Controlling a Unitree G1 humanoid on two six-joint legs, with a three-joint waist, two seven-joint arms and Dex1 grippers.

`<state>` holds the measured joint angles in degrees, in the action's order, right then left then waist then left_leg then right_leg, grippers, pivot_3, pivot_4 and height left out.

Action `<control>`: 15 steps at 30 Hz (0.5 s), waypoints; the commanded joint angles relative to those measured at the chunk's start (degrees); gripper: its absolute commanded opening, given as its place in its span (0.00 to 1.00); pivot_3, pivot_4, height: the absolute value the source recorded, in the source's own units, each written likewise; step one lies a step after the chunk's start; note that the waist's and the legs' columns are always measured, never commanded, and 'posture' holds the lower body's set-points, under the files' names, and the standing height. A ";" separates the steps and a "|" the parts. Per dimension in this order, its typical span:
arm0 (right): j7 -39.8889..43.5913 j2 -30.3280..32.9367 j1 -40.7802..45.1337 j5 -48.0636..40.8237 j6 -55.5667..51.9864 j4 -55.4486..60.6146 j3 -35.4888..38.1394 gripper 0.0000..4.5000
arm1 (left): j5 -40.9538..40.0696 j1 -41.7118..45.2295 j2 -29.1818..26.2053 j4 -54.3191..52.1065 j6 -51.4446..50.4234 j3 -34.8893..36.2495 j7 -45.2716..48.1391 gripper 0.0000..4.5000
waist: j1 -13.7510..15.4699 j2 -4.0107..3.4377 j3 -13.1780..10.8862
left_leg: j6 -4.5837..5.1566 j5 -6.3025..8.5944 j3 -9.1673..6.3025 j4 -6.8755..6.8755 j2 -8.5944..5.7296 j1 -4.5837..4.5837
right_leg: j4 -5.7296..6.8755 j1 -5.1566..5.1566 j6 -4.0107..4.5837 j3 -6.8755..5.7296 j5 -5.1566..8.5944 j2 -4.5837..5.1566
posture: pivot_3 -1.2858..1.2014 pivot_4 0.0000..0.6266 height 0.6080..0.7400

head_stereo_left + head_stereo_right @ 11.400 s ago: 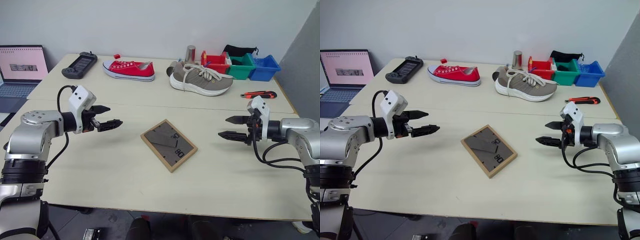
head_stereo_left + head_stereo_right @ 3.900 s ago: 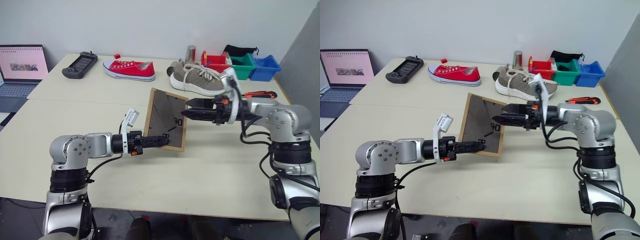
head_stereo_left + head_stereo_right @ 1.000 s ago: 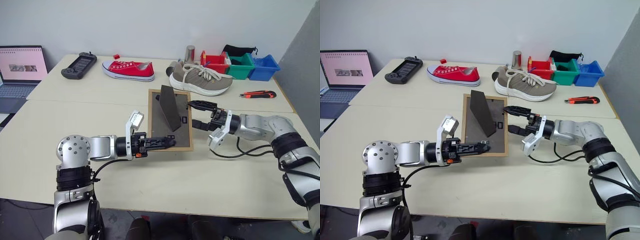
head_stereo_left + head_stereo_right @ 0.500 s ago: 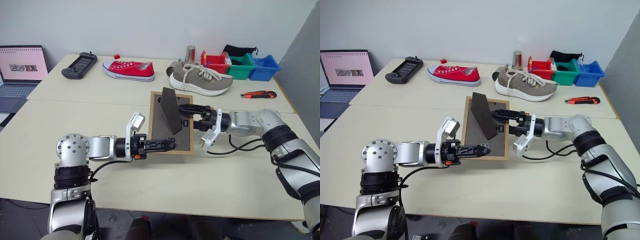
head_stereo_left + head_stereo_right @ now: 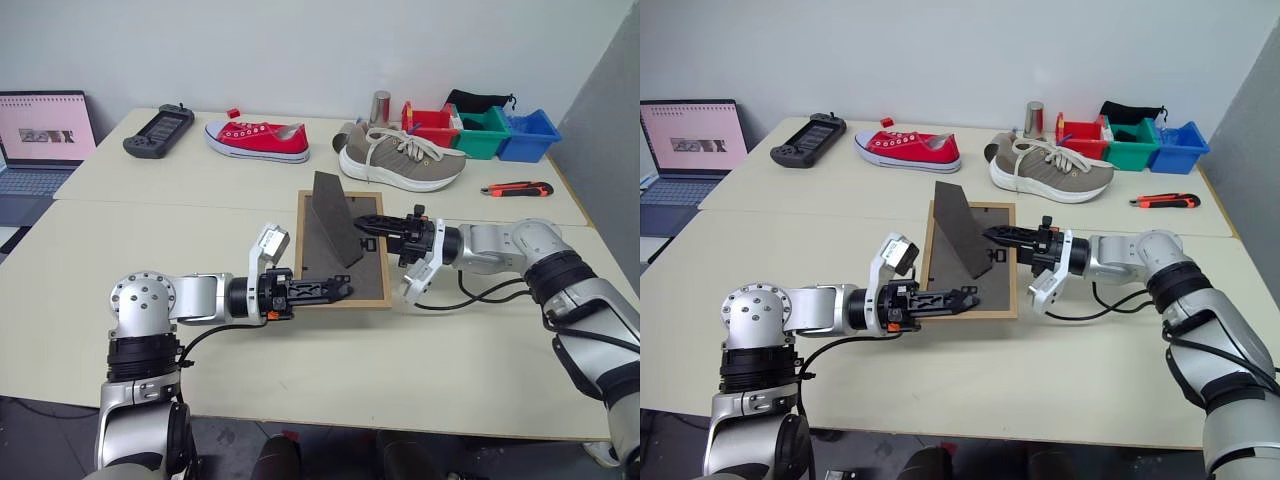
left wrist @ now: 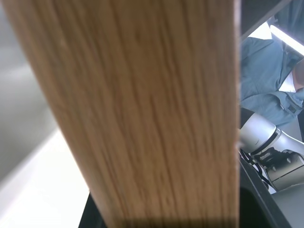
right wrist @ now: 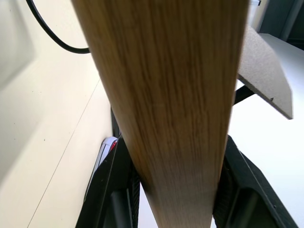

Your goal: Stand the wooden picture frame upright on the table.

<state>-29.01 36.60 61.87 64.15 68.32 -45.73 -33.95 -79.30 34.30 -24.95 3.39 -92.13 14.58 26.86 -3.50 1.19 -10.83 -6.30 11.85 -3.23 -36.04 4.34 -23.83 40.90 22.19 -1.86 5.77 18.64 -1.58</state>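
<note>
Above the table (image 5: 300,400), both end effectors grip the wooden picture frame (image 5: 340,260); markings unreadable.

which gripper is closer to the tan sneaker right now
Right. The right gripper grips the wooden picture frame just in front of the tan sneaker; the left gripper is at the frame's left edge, near the bottom.

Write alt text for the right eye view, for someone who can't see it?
Two robot grippers hold a wooden picture frame flat on a pale table, its dark back and folded-out stand facing the camera. The left gripper clamps its left edge near the bottom, the right gripper its right edge. Behind lie a red sneaker, a grey sneaker, coloured bins and a laptop.
</note>
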 commanded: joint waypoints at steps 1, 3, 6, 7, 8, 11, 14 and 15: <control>-0.36 1.29 0.00 -2.22 1.14 2.57 1.25 0.32 | -0.01 1.40 1.02 1.09 2.71 2.19 -3.78 0.30 | 0.07 0.00 0.00 | 0.00 0.00 0.00 0.00 -0.02 0.00 | 0.00 0.00 0.00 0.00 0.00 0.02 | 0.52 0.24 1.00; -0.32 1.48 -0.22 -2.37 1.11 2.85 1.30 0.31 | 0.19 1.03 1.42 0.42 4.18 2.55 -4.51 0.30 | 0.04 0.00 0.00 | 0.00 0.00 0.00 0.00 -0.04 -0.01 | 0.00 0.00 0.00 0.00 0.00 0.04 | 0.52 0.24 1.00; -0.10 1.65 -0.45 -2.66 0.86 2.79 1.42 0.31 | 1.10 -0.16 1.06 -2.39 5.61 1.46 -3.35 0.44 | 0.01 0.00 0.00 | 0.00 0.00 0.00 0.00 -0.06 0.00 | 0.01 0.00 0.00 0.00 0.00 0.07 | 0.52 0.24 1.00; 0.03 1.70 -0.53 -2.82 0.79 2.72 1.50 0.31 | 0.49 -0.43 0.82 -3.03 5.42 1.24 -2.61 0.48 | 0.02 0.00 0.00 | 0.00 0.00 0.00 0.00 -0.06 0.00 | 0.01 0.00 0.00 0.00 0.00 0.07 | 0.52 0.24 1.00; 0.24 1.77 -0.60 -3.03 0.86 2.63 1.59 0.29 | 0.24 -0.51 0.44 -3.48 5.23 1.03 -2.01 0.53 | 0.02 0.00 0.00 | 0.00 0.00 0.00 0.00 -0.06 0.00 | 0.01 0.00 0.00 0.00 0.00 0.07 | 0.52 0.24 1.00; 0.55 2.08 -0.95 -3.48 1.16 2.66 2.02 0.29 | 0.43 0.50 -0.79 -2.76 5.60 1.35 -1.37 0.68 | 0.01 0.00 0.00 | 0.00 0.00 0.00 0.00 -0.08 0.00 | 0.02 0.00 0.00 -0.01 0.00 0.09 | 0.52 0.24 1.00; 0.92 2.33 -1.44 -4.03 1.51 2.88 2.44 0.29 | 1.24 1.68 -2.30 -1.33 6.85 1.93 -0.81 0.80 | 0.06 0.00 0.00 | 0.00 0.00 0.00 0.00 -0.11 0.00 | 0.02 0.00 0.00 -0.01 0.00 0.12 | 0.52 0.24 1.00; 1.06 2.39 -1.64 -4.23 1.66 2.91 2.54 0.29 | 1.28 2.06 -2.80 -0.76 7.12 2.19 -0.57 0.85 | 0.06 0.00 0.00 | 0.00 0.00 -0.01 0.00 -0.15 0.00 | 0.02 0.00 0.00 -0.01 0.00 0.16 | 0.52 0.24 1.00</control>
<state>-27.48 38.12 59.70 63.12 69.48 -44.75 -33.65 -78.21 34.59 -26.47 2.46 -86.48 15.31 25.03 -3.44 1.19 -10.83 -6.30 11.85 -3.25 -36.04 4.15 -23.83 40.94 22.19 -1.86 5.75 18.64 -1.39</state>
